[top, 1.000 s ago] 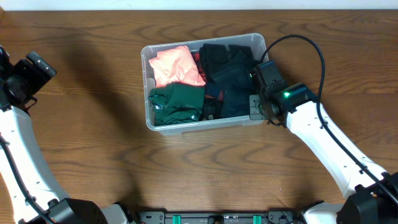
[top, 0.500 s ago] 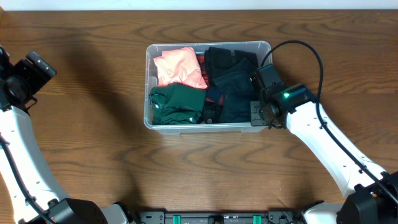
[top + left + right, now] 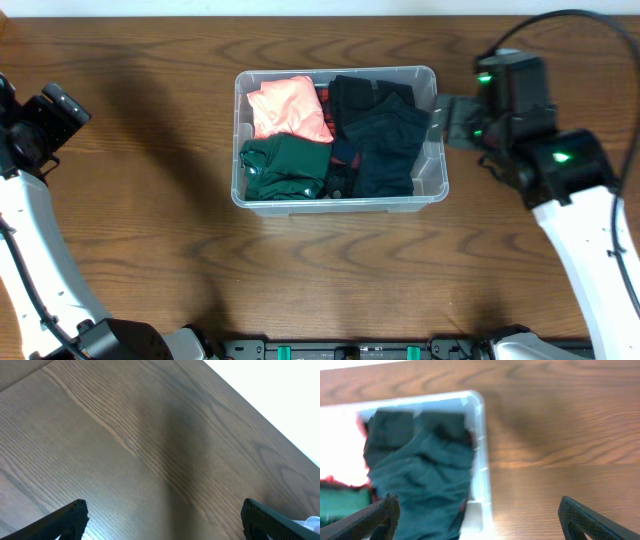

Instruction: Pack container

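Observation:
The clear plastic container (image 3: 340,204) stands at the middle of the table, square to its edges. Folded clothes fill it: a salmon garment (image 3: 285,108) at the back left, a green one (image 3: 285,165) at the front left, dark navy ones (image 3: 385,140) on the right. My right gripper (image 3: 452,120) hangs open just right of the container's right wall, holding nothing. In the right wrist view its jaws (image 3: 479,515) straddle that wall's rim (image 3: 482,460) from above, beside the dark garment (image 3: 420,470). At the far left, over bare wood, my left gripper (image 3: 62,112) (image 3: 164,512) is open and empty.
The brown wooden table (image 3: 150,250) carries nothing else. The right arm's black cable (image 3: 600,20) loops over the back right corner. A corner of the container (image 3: 311,522) shows at the lower right edge of the left wrist view.
The container was turned square to the table. My right gripper then let go of its right wall, opened wide and moved up and to the right. The left arm stayed still.

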You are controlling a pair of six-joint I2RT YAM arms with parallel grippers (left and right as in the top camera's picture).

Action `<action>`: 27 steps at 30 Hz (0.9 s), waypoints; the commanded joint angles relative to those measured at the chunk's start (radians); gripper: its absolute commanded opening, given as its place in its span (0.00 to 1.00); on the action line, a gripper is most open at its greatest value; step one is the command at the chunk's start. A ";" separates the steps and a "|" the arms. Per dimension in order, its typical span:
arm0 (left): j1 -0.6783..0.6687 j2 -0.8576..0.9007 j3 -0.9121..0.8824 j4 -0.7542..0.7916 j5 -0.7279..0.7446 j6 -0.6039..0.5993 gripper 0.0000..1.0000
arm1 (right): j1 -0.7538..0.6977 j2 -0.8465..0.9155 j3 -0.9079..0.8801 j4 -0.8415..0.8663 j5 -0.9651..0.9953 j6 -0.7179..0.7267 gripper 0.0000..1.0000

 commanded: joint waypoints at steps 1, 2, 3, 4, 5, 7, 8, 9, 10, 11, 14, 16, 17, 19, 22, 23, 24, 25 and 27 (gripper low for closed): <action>0.003 0.006 0.001 0.004 0.009 0.009 0.98 | -0.026 -0.015 0.005 -0.006 0.013 -0.026 0.99; 0.003 0.006 0.001 0.004 0.009 0.009 0.98 | -0.027 -0.019 0.005 -0.009 0.013 -0.026 0.99; 0.003 0.006 0.001 0.004 0.009 0.009 0.98 | -0.027 -0.019 0.005 -0.010 0.013 -0.026 0.99; 0.003 0.006 0.001 0.004 0.009 0.009 0.98 | -0.027 -0.018 0.005 -0.010 0.013 -0.026 0.99; 0.003 0.006 0.001 0.004 0.009 0.009 0.98 | -0.027 -0.017 0.005 -0.010 0.014 -0.026 0.99; 0.003 0.006 0.001 0.004 0.009 0.009 0.98 | -0.027 -0.016 0.004 -0.012 0.013 -0.026 0.99; 0.003 0.006 0.001 0.004 0.009 0.009 0.98 | -0.027 -0.016 0.004 -0.014 0.013 -0.026 0.99; 0.003 0.006 0.001 0.004 0.009 0.009 0.98 | -0.027 -0.016 0.004 -0.016 0.013 -0.027 0.99; 0.003 0.006 0.001 0.004 0.009 0.009 0.98 | -0.027 -0.016 0.004 -0.018 0.015 -0.027 0.99; 0.003 0.006 0.001 0.004 0.009 0.009 0.98 | -0.027 -0.016 0.004 -0.021 0.015 -0.027 0.99; 0.003 0.006 0.001 0.004 0.009 0.009 0.98 | -0.027 -0.016 0.004 -0.061 0.022 -0.027 0.99; 0.003 0.006 0.001 0.004 0.009 0.009 0.98 | -0.027 -0.015 0.004 -0.080 0.049 -0.044 0.99; 0.003 0.006 0.001 0.004 0.009 0.009 0.98 | -0.027 -0.015 0.004 -0.087 0.066 -0.053 0.99; 0.003 0.006 0.001 0.004 0.009 0.009 0.98 | -0.032 -0.016 0.004 -0.084 0.092 -0.080 0.99; 0.003 0.006 0.001 0.004 0.009 0.009 0.98 | -0.047 -0.015 0.004 -0.067 0.097 -0.121 0.99; 0.003 0.006 0.001 0.004 0.009 0.009 0.98 | -0.055 -0.021 0.004 -0.057 0.097 -0.122 0.99; 0.003 0.006 0.001 0.004 0.009 0.009 0.98 | -0.072 -0.035 0.003 -0.039 0.096 -0.121 0.99; 0.003 0.006 0.001 0.004 0.009 0.009 0.98 | -0.088 -0.053 -0.001 -0.017 0.095 -0.122 0.99; 0.003 0.006 0.001 0.004 0.009 0.009 0.98 | -0.129 -0.104 -0.015 0.039 0.064 -0.148 0.99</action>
